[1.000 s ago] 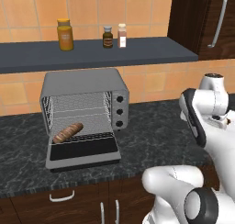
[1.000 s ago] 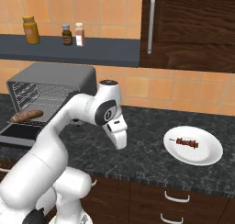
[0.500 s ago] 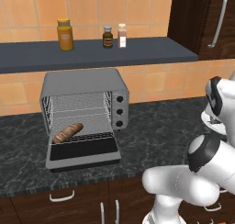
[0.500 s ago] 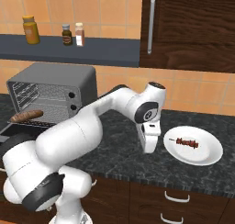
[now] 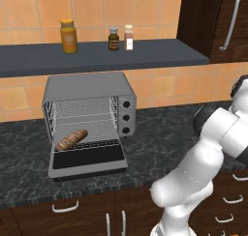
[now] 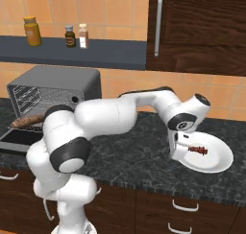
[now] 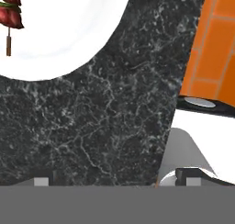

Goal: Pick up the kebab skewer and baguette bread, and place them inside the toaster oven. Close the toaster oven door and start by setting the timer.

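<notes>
The grey metal toaster oven [image 5: 89, 115] sits on the dark speckled stone counter [image 5: 155, 143] with its dark-glass drop-down door [image 5: 88, 158] lying flat open toward the front. Inside, on the wire rack at the left of the cavity, rests the short golden-brown baguette loaf [image 5: 71, 139], tilted a little, its end also peeking out in the right base view [image 6: 26, 121]. Three black round knobs [image 5: 126, 117] run in a column down the oven's right side.

Well apart from the oven, far along the counter, lies a round white plate [image 6: 216, 157] with the red-meat kebab skewer [image 6: 198, 150] resting on it. The white arm stretches over there, and its two-finger gripper [image 6: 178, 149] hangs just over the plate's near edge, beside the skewer and not touching it, jaws spread wide and empty. From the hand's own camera the skewer [image 7: 10, 14] shows at the upper left on the plate's white surface [image 7: 69, 30].

Up on the dark wall shelf [image 5: 97, 56] stand an orange jar [image 5: 69, 36] and two small spice bottles [image 5: 121, 37].
</notes>
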Tool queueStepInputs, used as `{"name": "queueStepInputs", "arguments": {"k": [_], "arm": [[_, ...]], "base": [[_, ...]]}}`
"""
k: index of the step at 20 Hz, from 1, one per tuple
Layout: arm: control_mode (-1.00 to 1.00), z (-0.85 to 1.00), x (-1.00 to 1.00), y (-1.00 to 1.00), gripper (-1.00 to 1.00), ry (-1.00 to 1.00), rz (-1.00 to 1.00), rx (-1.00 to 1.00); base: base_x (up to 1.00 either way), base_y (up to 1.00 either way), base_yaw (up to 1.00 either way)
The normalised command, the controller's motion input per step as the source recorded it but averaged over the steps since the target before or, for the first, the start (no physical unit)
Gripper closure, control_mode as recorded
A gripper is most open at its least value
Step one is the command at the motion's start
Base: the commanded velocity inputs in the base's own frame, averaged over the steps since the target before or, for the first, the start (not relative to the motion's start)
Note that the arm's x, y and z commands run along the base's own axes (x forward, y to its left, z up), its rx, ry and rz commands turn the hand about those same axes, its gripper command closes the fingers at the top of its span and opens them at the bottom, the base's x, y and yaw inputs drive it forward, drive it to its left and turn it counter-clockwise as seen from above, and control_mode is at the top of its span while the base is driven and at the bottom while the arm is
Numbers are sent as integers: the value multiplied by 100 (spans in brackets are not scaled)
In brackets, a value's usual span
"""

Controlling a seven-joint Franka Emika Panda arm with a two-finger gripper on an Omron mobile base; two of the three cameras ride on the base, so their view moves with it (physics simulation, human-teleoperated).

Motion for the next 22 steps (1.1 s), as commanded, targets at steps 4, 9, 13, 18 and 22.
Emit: {"name": "queueStepInputs", "arguments": {"k": [4,9,13,18,22], "arm": [[-100,-34,19,-8,-100,0,-5,0],[-100,-28,19,0,-100,0,-12,0],[-100,-10,46,-1,-100,0,-15,0],[-100,-18,20,-2,-100,1,-6,0],[-100,-33,1,18,-100,0,0,0]], "base": [[0,0,0],[0,0,0],[0,0,0],[0,0,0],[0,0,0]]}}
